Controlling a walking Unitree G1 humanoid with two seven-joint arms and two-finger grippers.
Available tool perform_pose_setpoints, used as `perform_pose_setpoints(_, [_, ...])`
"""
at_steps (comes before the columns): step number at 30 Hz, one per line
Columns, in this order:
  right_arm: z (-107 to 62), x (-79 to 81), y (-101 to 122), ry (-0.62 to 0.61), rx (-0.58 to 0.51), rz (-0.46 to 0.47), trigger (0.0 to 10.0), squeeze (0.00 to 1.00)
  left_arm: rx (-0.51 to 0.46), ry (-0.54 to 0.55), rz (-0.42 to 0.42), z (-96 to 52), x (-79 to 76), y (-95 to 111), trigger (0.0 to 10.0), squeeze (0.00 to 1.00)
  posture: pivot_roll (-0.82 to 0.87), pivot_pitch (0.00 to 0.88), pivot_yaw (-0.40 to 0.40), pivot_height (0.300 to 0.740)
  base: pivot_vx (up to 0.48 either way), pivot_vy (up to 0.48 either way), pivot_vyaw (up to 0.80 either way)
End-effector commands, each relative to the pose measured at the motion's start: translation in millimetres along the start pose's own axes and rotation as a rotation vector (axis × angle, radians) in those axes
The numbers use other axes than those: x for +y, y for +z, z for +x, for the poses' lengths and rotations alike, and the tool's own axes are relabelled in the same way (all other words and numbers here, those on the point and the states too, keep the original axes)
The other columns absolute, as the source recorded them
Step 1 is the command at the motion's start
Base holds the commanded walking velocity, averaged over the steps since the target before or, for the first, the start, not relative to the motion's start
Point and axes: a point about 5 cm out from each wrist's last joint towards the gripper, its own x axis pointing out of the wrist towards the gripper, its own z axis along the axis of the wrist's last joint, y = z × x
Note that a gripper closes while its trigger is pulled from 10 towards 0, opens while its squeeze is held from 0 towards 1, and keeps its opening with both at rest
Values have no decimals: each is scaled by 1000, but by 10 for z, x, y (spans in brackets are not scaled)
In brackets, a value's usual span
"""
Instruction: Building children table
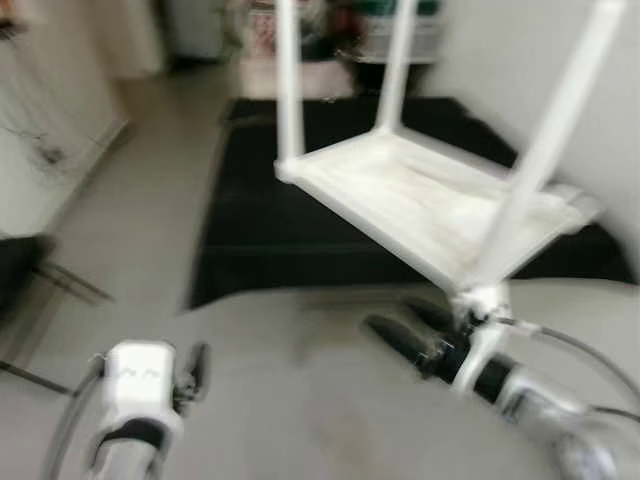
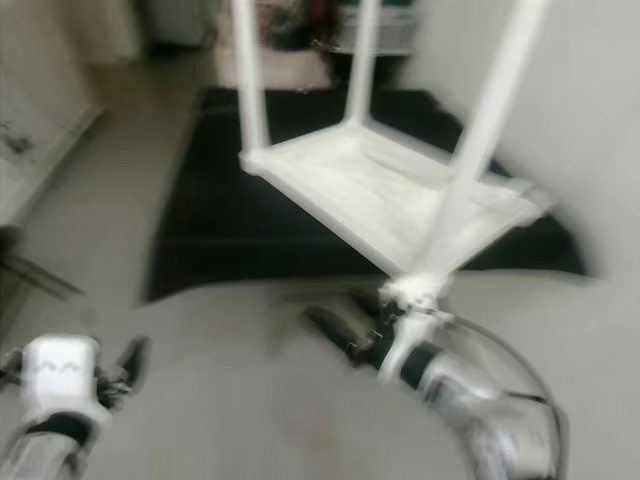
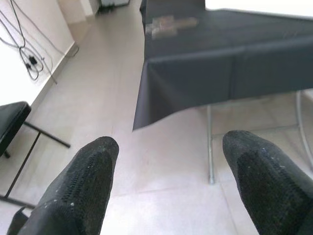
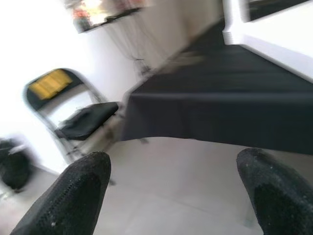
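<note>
Left gripper (image 3: 166,186) near table-top height, fingers spread, nothing held. Right gripper (image 4: 176,191) spread too, short of the black-draped table (image 1: 270,230). White children table (image 1: 430,200) lies upside down on that cloth, legs up – head views blurred. Folding chair (image 4: 73,112) carries a yellow label, unreadable.

Blurred children's table (image 1: 430,200), legs cut off
</note>
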Motion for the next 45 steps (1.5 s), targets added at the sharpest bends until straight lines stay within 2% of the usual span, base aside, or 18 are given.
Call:
perform_pose_setpoints(1, [43,-65,95,-64,-39,-42,10000,0,-3,-27,-11,5,-19,7,10000,0,-44,62,-39,740,0,0,0])
perform_pose_setpoints(4, [63,-99,131,-101,-48,-65,10000,0,1,-34,-12,2,-28,6,10000,0,-45,63,-39,740,0,-308,0])
perform_pose_setpoints(7, [143,-117,206,-165,-64,-140,10000,0,4,-19,-22,3,-26,4,10000,0,-42,64,-41,740,0,-464,0])
perform_pose_setpoints(10, [166,-114,219,-174,-67,-152,10000,0,5,-9,-21,6,-20,3,10000,0,-41,64,-42,740,0,-341,0])
perform_pose_setpoints(13, [258,-91,263,-196,-88,-184,10000,0,-2,3,-19,19,-12,6,10000,0,-39,61,-42,740,0,0,0])
perform_pose_setpoints(16, [411,-55,313,-241,-111,-258,10000,0,-11,2,-10,38,-15,9,10000,0,-28,56,-44,740,0,0,0])
perform_pose_setpoints(19, [487,-8,334,-241,-123,-283,10000,0,-17,-7,3,47,-21,15,10000,0,-28,54,-45,740,0,0,0])
perform_pose_setpoints(26, [624,139,151,-196,-68,-304,10000,0,-36,-14,23,67,-42,33,10000,0,-5,52,-61,740,0,0,0])
perform_pose_setpoints(29, [658,119,139,-206,-60,-297,10000,0,-41,-3,13,83,-32,34,10000,0,-3,51,-62,740,0,0,0])
perform_pose_setpoints(34, [749,87,145,-235,-69,-319,10000,0,-76,9,20,203,5,104,10000,0,13,39,-57,740,0,0,0])
perform_pose_setpoints(39, [762,52,126,-263,-58,-313,10000,0,-78,-2,19,212,-2,103,10000,0,12,38,-56,740,0,0,0])
perform_pose_setpoints(45, [748,33,113,-236,-75,-248,10000,0,-78,4,11,218,-3,92,10000,0,7,30,-55,740,0,0,-667])
